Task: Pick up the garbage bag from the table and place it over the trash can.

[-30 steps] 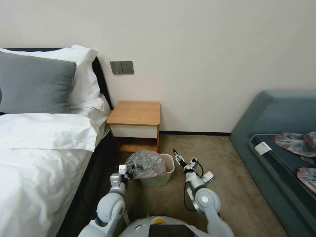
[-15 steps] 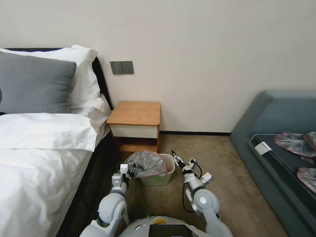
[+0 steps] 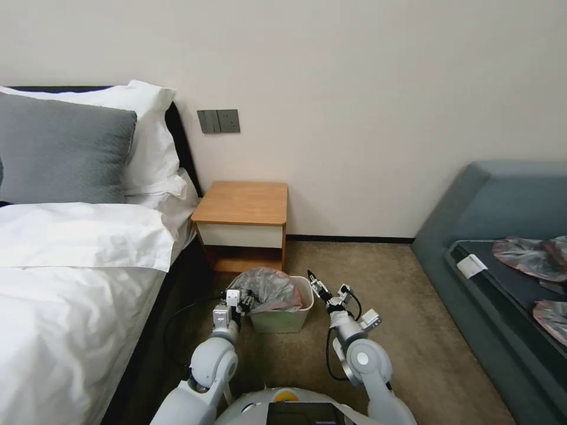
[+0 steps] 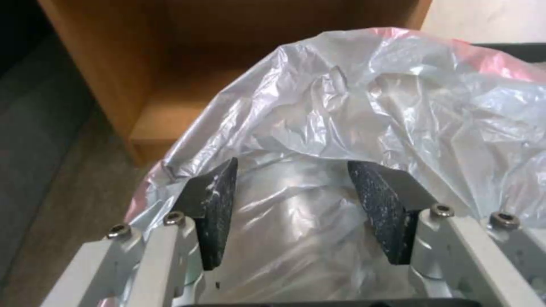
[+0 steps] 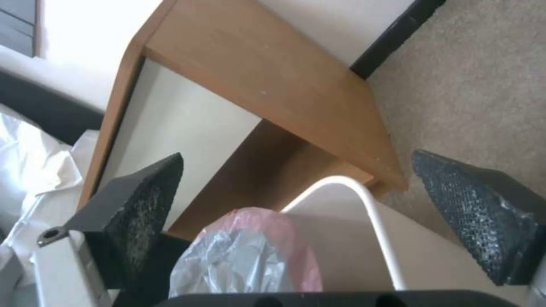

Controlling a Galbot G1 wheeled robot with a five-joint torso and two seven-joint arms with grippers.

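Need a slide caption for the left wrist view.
Open left hand poised against the garbage bag bunched before the table.

- The trash can (image 3: 282, 321) has most of its rim and inside hidden under the garbage bag (image 3: 269, 289); only its near wall and right rim corner show in the head view.
- In the left wrist view the garbage bag (image 4: 364, 111) is cut off at the picture's right and bottom edges, and it hides the can beneath it.
- The table (image 3: 243, 203) has its lower shelf partly hidden behind the bag and can.
- In the head view the left gripper (image 3: 241, 302) is too small to tell whether it touches the film.
- In the right wrist view the table (image 5: 267, 81) is cut off at the top edge.
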